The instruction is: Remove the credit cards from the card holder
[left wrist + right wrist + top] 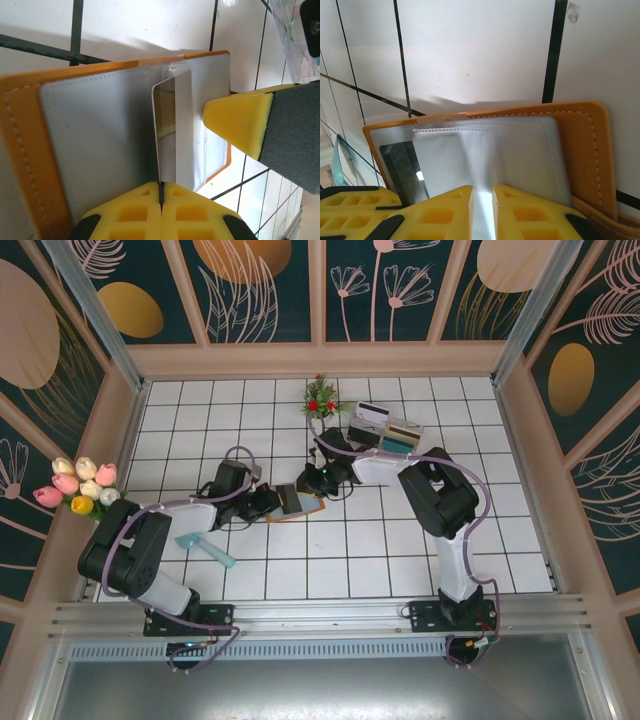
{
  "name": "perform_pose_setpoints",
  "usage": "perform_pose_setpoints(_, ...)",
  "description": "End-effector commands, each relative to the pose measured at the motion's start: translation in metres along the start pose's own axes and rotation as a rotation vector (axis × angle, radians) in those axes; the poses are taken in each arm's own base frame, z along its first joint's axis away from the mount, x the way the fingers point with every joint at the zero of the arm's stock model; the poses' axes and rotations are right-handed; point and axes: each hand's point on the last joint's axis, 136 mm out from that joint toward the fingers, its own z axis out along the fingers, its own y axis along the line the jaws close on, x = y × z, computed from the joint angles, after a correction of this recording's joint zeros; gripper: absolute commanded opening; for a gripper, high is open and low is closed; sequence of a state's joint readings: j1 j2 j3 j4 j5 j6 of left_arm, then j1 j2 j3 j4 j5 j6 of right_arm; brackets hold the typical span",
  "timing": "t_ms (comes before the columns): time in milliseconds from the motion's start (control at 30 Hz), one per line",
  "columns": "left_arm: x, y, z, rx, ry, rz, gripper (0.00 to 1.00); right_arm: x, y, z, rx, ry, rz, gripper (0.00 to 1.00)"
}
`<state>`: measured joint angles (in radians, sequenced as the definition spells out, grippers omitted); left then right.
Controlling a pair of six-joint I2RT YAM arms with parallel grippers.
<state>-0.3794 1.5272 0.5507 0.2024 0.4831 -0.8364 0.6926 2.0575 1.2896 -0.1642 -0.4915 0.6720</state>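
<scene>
Revealing what overhead hides, wrist views show left gripper [161, 187] pinching credit card [172, 125], right gripper [482, 194] part open at card holder [585, 150].

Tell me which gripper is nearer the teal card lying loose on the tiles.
Left. The left gripper sits ahead and right of the teal card; the right gripper is farther right, at the card holder.

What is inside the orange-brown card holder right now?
Inside the orange-brown leather-like folding card holder: grey-white stitched pockets, and one thin glossy card standing up from them, pinched by the left gripper. The pocket walls cover anything deeper, so further cards cannot be counted.
</scene>
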Motion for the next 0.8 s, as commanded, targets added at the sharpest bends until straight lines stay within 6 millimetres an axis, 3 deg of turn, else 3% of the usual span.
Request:
perform_pose_setpoints(0,-0.001,0.008,-0.010,-0.078,-0.007,0.011,0.00,0.013,-0.045,0.003,0.130,0.032,0.097,0.21)
perform_pose_setpoints(133,-0.003,0.011,-0.024,-0.135,-0.032,0.021,0.00,0.006,-0.030,-0.001,0.084,0.021,0.078,0.21)
perform_pose_setpoints(267,-0.008,-0.002,-0.038,-0.118,-0.062,0.039,0.00,-0.007,0.003,-0.014,-0.018,-0.009,0.024,0.23)
perform_pose_setpoints(433,-0.019,-0.023,-0.060,-0.112,-0.110,0.082,0.00,-0.027,0.054,-0.053,-0.222,-0.082,-0.042,0.32)
perform_pose_setpoints(567,-0.029,-0.037,-0.079,-0.131,-0.153,0.120,0.00,-0.031,0.073,-0.082,-0.353,-0.121,-0.071,0.44)
perform_pose_setpoints(667,-0.034,-0.057,-0.088,-0.071,-0.171,0.130,0.00,-0.025,0.088,-0.100,-0.459,-0.121,-0.122,0.53)
perform_pose_setpoints(767,-0.039,-0.097,-0.095,0.106,-0.183,0.122,0.00,-0.015,0.105,-0.120,-0.588,-0.129,-0.170,0.63)
